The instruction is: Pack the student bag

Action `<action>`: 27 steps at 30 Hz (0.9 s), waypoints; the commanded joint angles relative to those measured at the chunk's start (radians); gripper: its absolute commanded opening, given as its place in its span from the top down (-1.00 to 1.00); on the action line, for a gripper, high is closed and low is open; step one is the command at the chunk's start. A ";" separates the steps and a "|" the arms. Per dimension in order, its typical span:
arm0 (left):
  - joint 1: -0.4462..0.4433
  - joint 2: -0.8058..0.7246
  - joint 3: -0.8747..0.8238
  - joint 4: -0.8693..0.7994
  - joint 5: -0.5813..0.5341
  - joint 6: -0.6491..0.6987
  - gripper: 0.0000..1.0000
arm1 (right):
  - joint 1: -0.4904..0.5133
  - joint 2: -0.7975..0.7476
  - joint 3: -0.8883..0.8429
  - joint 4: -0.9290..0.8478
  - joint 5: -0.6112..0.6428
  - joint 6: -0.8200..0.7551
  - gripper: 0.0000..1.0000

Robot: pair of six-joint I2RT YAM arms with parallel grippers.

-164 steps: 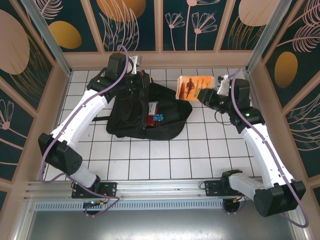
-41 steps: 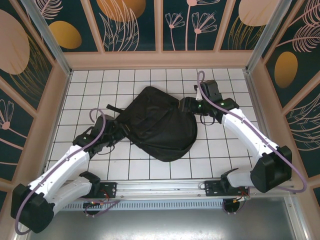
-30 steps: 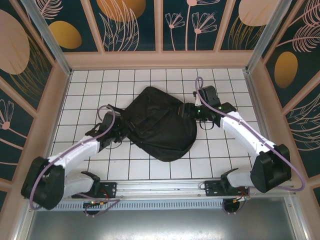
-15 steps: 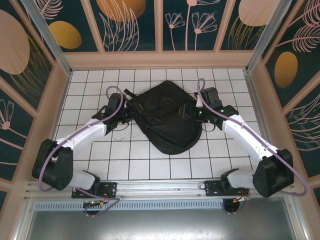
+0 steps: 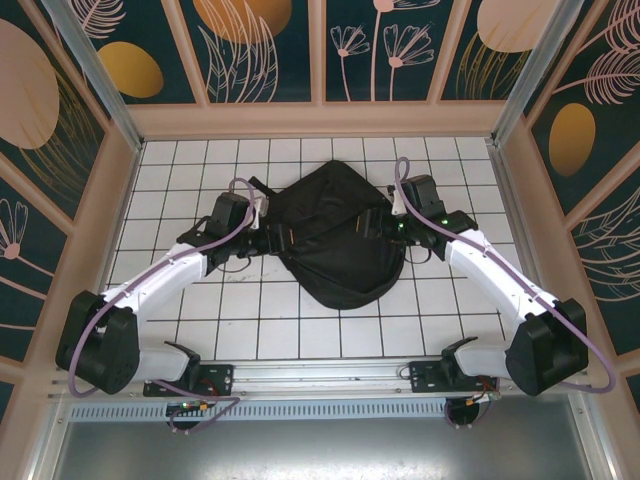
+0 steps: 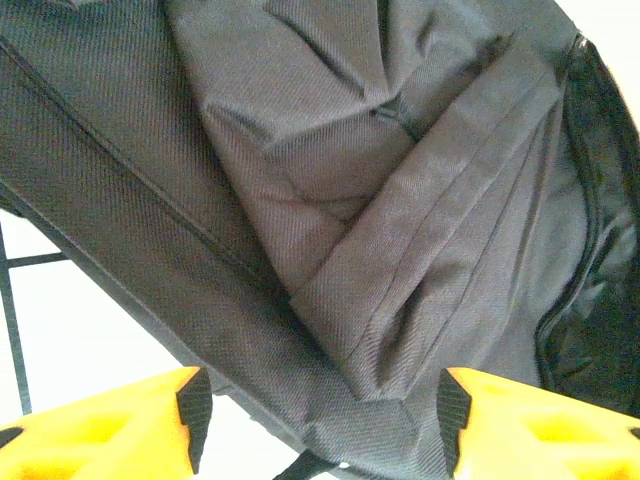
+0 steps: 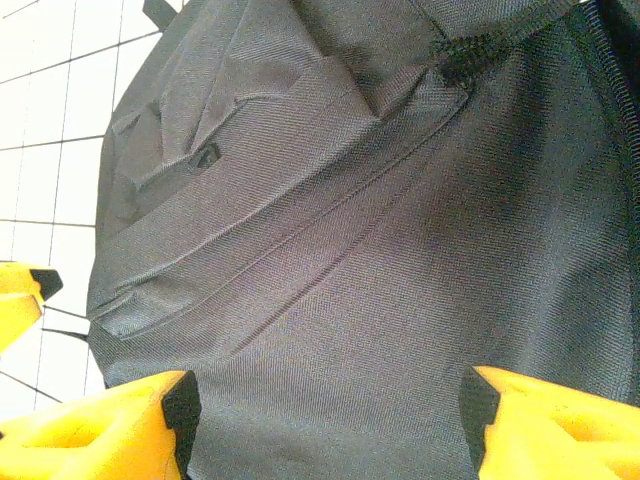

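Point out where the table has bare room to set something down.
Bare tiles: the near strip of the table in front of the student bag, plus both far corners. Crowded: the bag's flanks, where the left gripper and right gripper sit close.

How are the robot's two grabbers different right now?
The left gripper is at the left side of the student bag; the right gripper is at its right side. Between the left gripper's fingers some white table shows; between the right gripper's fingers there is just black fabric. Both have yellow fingers, spread open, facing the bag.
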 commanded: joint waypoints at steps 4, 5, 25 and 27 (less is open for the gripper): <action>-0.002 0.021 0.007 -0.090 0.041 0.110 -0.30 | -0.004 -0.043 0.025 -0.033 -0.023 -0.004 -0.44; -0.003 0.016 0.000 -0.084 0.052 0.110 -0.30 | -0.004 -0.046 0.024 -0.033 -0.024 -0.004 -0.44; -0.036 -0.031 -0.047 -0.053 0.105 0.096 -0.15 | -0.005 -0.077 0.001 -0.047 -0.024 0.009 -0.44; -0.036 -0.025 -0.044 -0.058 0.100 0.099 -0.05 | -0.004 -0.079 -0.002 -0.044 -0.026 0.011 -0.44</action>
